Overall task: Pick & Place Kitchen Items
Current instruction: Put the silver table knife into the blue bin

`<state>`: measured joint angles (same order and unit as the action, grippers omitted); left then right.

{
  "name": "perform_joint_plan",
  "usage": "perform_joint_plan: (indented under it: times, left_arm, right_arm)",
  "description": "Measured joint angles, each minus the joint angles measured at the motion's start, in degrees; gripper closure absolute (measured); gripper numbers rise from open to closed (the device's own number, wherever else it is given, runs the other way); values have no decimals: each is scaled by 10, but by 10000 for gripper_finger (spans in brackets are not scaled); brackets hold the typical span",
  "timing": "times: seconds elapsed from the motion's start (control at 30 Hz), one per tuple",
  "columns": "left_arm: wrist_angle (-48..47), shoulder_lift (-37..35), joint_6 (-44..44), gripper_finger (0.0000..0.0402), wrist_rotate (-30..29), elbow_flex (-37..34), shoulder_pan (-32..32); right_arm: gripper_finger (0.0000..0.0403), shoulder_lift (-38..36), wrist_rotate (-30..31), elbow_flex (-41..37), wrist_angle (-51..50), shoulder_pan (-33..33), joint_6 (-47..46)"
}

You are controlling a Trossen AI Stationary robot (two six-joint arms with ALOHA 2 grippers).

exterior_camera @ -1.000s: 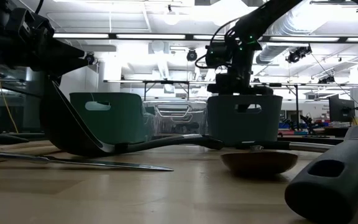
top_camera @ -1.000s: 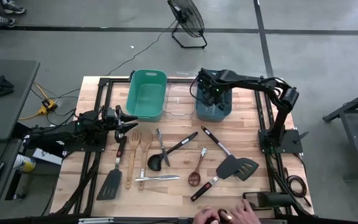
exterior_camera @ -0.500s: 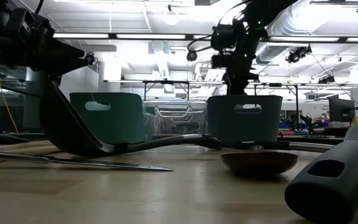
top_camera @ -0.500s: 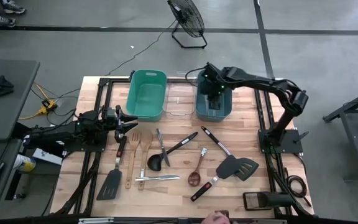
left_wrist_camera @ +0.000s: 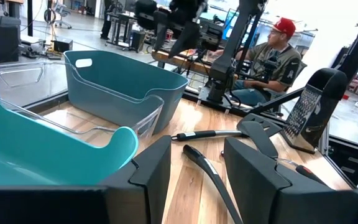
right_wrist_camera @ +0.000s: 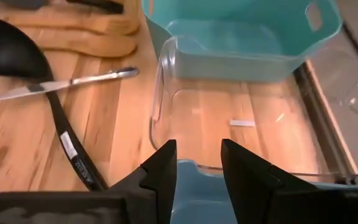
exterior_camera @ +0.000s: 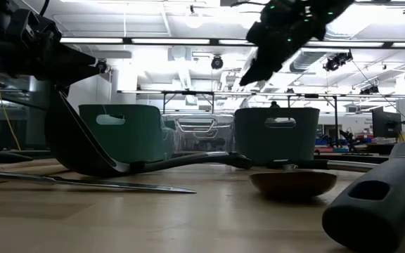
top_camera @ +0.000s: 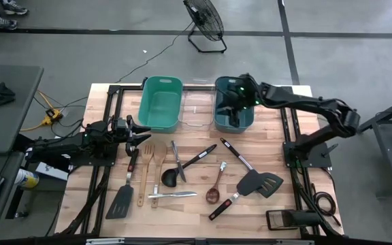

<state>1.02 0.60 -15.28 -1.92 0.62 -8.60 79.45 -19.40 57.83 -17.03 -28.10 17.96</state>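
The right pincer [top_camera: 233, 109] hung empty and part-open above the blue bin [top_camera: 245, 123], the black ladle [top_camera: 186, 166] lying nearest, handle angled toward it.

From my seat the pale wooden slat table [top_camera: 264, 146] is mostly light tan, framed by black metal rails. Along its far edge I've got a mint-green plastic bin [top_camera: 160, 102], a see-through clear bin [top_camera: 196, 109] and a darker teal-blue bin [top_camera: 233, 112]. Both arms are matte black, and the right one shows a tiny green light. Utensils are a mix: a black spatula with a red-and-black handle [top_camera: 125, 187], a pale wooden fork and a pale wooden spatula, a glossy black ladle [top_camera: 182, 168], silver metal cutlery [top_camera: 172, 196], a dark reddish-brown wooden spoon [top_camera: 216, 186], and a black slotted turner with a black handle [top_camera: 247, 189]. The floor's grey with black stripes.
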Motion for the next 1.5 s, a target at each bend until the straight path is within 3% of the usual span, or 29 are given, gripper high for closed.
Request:
perform_joint_plan:
  times: [0.47, 0.77, 0.9, 1.17, 1.5]
  left_arm:
    - [0, 0, 0, 252, 0, 0, 0]
    - [0, 0, 0, 252, 0, 0, 0]
    - [0, 0, 0, 252, 0, 0, 0]
    - [0, 0, 0, 252, 0, 0, 0]
    - [0, 0, 0, 252, 0, 0, 0]
  right_arm:
    - [286, -227, -4, -253, 212, 31, -93]
    - [286, -346, -15, -397, 391, 118, -178]
    - [286, -370, 17, -445, 441, 162, -184]
    - [286, -438, 116, -490, 459, 203, -223]
    - [286, -468, 181, -492, 445, 206, -227]
